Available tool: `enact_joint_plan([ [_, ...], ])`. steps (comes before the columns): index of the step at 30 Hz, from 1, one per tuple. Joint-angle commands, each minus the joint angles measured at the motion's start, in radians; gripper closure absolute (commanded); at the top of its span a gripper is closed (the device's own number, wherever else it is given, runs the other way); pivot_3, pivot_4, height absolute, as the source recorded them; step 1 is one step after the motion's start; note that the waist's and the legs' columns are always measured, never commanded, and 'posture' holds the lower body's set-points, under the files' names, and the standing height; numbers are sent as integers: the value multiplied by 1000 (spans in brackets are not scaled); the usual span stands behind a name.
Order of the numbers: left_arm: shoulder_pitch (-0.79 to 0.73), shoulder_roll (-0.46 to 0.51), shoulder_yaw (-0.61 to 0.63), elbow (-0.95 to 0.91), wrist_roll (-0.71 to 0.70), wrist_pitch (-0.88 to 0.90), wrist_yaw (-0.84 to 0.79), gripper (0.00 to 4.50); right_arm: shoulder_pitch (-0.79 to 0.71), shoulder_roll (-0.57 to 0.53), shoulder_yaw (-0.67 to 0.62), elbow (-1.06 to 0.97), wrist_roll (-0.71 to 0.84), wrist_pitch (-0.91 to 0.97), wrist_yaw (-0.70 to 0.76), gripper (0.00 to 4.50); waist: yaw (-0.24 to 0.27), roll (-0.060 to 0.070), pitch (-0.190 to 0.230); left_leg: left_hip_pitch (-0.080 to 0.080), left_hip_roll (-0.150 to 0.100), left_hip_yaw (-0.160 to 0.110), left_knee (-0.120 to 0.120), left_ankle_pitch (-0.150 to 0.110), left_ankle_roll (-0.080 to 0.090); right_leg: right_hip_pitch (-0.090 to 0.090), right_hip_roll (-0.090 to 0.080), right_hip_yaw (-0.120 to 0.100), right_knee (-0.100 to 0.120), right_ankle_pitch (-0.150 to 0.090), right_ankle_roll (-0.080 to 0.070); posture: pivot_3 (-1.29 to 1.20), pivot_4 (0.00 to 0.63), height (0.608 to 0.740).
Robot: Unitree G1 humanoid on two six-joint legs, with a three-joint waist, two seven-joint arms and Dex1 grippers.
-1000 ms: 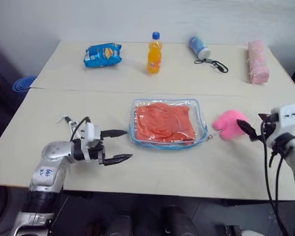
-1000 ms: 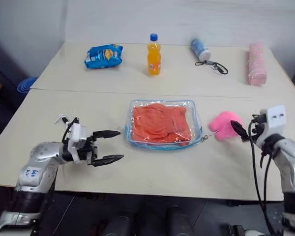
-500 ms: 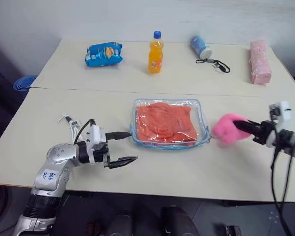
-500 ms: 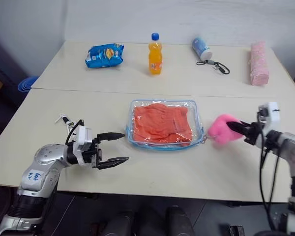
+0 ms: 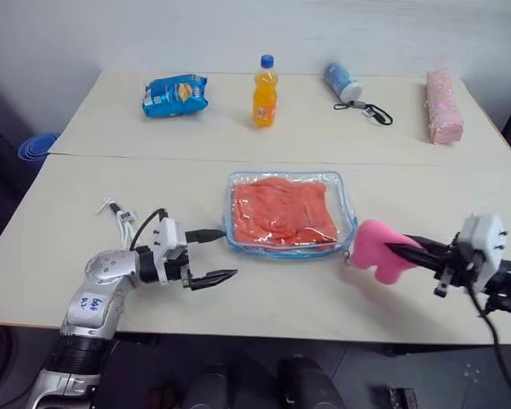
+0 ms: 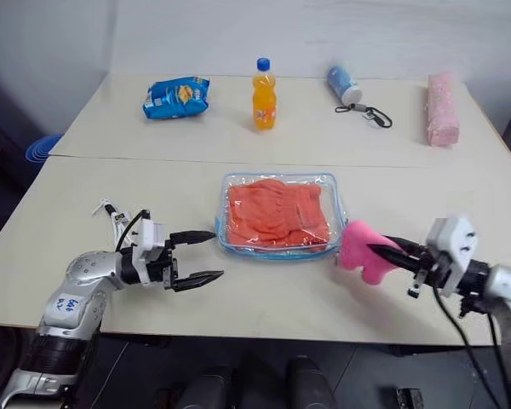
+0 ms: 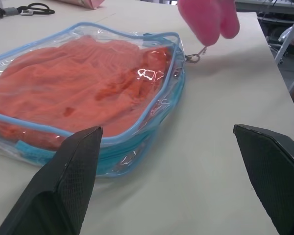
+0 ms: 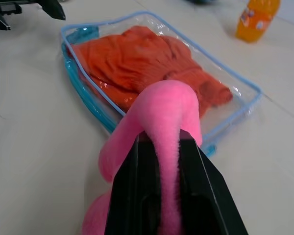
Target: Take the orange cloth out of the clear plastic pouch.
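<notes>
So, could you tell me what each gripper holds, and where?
The right gripper pinches the pink plush by a lobe; the left gripper holds nothing.

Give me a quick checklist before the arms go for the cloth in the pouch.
1. Left gripper open, beside the pouch: ok.
2. Right gripper free: not ok, shut on the pink plush toy.
3. Orange cloth out: not ok, inside the pouch.
4. Zipper open: cannot tell.
5. Pull chain reachable: ok, beside the toy.
</notes>
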Motion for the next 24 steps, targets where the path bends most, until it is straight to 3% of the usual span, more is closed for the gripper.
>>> enact_joint_plan([
  [1, -15, -4, -1, -4, 9, -20, 1, 0, 22, 24, 70, -65, -64, -107, -16, 4488, 1, 0, 0, 0, 0, 0, 0, 2, -3, 0, 0, 0, 0, 0, 0, 0, 150, 740],
  [5, -28, -8, -5, 13, 13, -23, -2, 0, 16, 39, 167, -88, -70, -69, -39, 4488, 1, 0, 0, 0, 0, 0, 0, 2, -4, 0, 0, 0, 0, 0, 0, 0, 150, 740],
  [12, -43, -18, -10, 39, 11, -36, -33, 0, -51, 21, 271, -67, -67, -84, 6, 2178, 0, 0, 0, 0, 0, -1, 0, 3, -5, 0, 0, 0, 0, 0, 0, 0, 150, 740],
  [18, -58, 8, 15, 68, -5, -39, -78, 0, 27, -102, 107, -158, 91, -11, 93, 88, 7, 0, 0, -1, 0, -1, 0, 2, -4, 0, -1, -1, -2, 0, 0, 0, 150, 740],
  [24, -34, 35, 45, 42, -31, -71, -131, 0, 137, -174, -132, -67, 162, -30, 190, 33, 2, -1, 1, 1, 0, -1, -1, 2, -3, 3, -1, -1, -4, 0, 0, 0, 150, 740],
])
